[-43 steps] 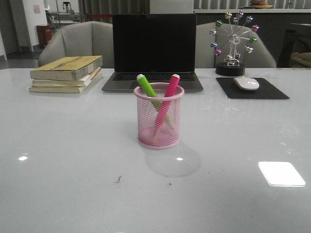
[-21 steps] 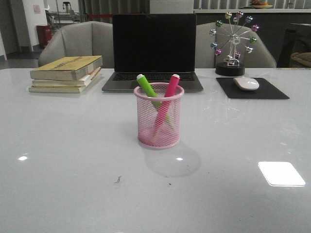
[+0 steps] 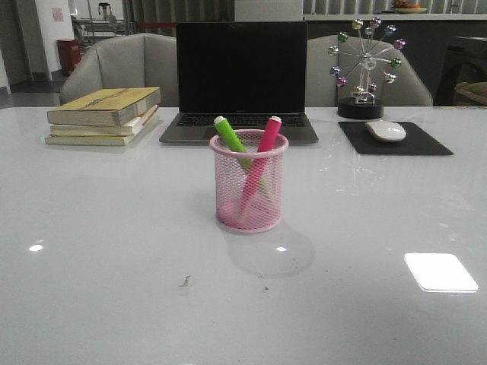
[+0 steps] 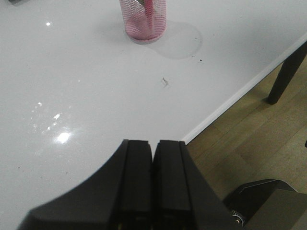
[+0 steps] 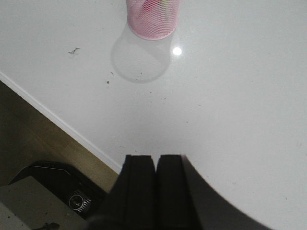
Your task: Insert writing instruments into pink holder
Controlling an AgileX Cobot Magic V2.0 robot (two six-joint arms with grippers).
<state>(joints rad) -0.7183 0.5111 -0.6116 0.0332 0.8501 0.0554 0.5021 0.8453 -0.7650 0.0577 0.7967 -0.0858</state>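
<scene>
The pink mesh holder stands upright at the middle of the white table. Inside it lean the lime green marker and the magenta marker, crossed, their caps above the rim. Neither arm shows in the front view. My left gripper is shut and empty over the table's near edge, far back from the holder. My right gripper is also shut with nothing in it, by the near edge, well short of the holder.
A black laptop stands open behind the holder. Stacked books lie at the back left. A white mouse on a black pad and a small ferris-wheel ornament sit at the back right. Wooden floor lies past the table edge.
</scene>
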